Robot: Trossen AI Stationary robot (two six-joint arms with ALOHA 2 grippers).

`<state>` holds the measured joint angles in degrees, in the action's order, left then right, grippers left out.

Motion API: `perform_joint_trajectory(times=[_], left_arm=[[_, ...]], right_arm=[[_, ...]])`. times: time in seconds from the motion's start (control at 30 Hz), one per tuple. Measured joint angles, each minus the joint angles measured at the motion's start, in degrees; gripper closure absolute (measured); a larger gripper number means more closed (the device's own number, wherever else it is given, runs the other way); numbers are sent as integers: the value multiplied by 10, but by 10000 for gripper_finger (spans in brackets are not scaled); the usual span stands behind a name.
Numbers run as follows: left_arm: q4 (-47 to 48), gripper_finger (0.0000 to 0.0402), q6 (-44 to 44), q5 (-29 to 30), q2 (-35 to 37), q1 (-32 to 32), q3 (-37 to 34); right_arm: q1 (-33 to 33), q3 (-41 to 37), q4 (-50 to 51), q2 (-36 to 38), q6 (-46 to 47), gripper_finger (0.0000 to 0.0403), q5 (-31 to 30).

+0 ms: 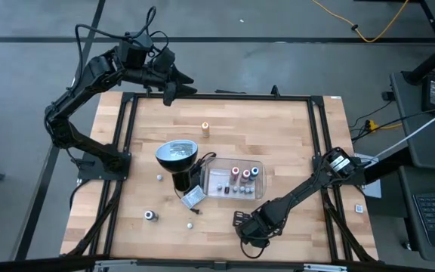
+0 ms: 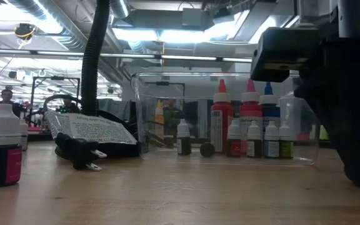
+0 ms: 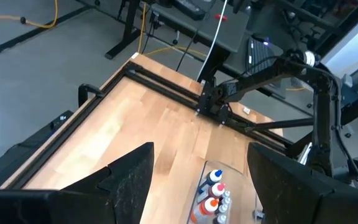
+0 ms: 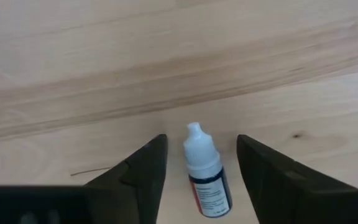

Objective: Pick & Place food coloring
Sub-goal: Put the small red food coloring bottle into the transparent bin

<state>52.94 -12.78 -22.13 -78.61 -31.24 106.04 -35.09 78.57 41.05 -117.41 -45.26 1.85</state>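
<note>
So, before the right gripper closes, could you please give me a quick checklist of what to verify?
1. Right gripper open: ok, fingers spread.
2. Small white-capped bottle between its fingers: ok, lying on the wood with a gap on either side.
3. Bottle upright: not ok, it lies on its side.
4. Clear plastic tray has room: ok, its back left part is free.
5. Left gripper out of the way: ok, raised at the table's far edge.
6. Black lamp off the path to the tray: ok, it stands left of the tray.
</note>
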Motion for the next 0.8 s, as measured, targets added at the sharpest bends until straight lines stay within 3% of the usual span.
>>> perform_joint_trajectory(times=[0.43,0.6,0.8], left_arm=[[14,149,3,0,0,0,0],[14,149,5,0,0,0,0],[17,149,9,0,0,5,0]], right_arm=[[-1,1,17,1,2,347,3],[-1,13,29,-2,29,346,-6],[2,86,81,-4,105,339,-90]])
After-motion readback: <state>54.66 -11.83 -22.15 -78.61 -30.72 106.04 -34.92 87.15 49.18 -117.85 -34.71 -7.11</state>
